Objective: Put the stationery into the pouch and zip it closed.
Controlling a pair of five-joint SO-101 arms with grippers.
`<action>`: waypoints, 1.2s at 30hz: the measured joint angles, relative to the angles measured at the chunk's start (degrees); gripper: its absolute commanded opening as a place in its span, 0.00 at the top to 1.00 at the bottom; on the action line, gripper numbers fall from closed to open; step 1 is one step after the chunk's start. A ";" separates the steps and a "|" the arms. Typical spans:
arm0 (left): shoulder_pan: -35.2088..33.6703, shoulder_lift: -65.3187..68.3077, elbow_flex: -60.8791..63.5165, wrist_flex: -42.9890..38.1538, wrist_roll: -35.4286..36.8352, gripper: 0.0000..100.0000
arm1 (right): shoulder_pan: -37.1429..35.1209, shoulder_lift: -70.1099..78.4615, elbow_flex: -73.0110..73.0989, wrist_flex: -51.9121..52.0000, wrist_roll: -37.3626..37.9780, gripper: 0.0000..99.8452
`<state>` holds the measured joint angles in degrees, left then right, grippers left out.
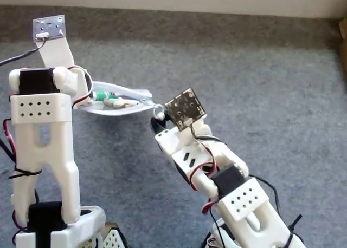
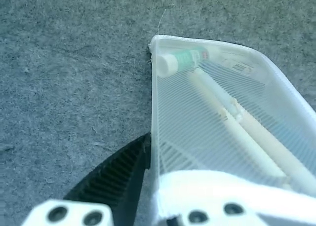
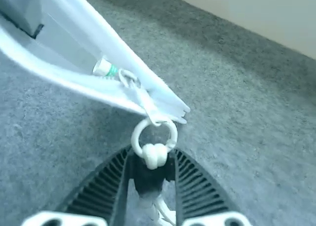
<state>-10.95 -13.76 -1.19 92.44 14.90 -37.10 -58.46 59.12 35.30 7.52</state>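
Clear pouch (image 1: 123,105) with stationery (image 1: 105,96) inside over grey carpet (image 1: 260,69) — left gripper (image 1: 87,99) at one end, right gripper (image 1: 157,121) at the zipper pull (image 1: 159,115).

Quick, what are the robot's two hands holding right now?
The left hand is closed on the pouch.
The right hand is closed on the zipper pull.

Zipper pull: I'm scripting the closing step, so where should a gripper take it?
Grip the knotted cord on the ring, coming end-on to the pouch, along its length: it sticks out clear there, as the right gripper has it.
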 measured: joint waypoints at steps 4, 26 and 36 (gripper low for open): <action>0.00 0.26 -0.79 0.00 -3.69 0.78 | -0.35 -2.73 0.00 6.33 0.97 0.99; 26.46 0.44 -6.33 -7.21 -15.38 0.74 | -7.56 -29.01 0.62 33.14 1.32 0.99; 33.32 0.53 -8.00 -7.65 -18.37 0.71 | -7.56 -30.15 0.62 33.76 1.32 0.99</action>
<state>22.37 -13.23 -9.19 84.79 -3.47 -44.66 -88.62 59.74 69.05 8.84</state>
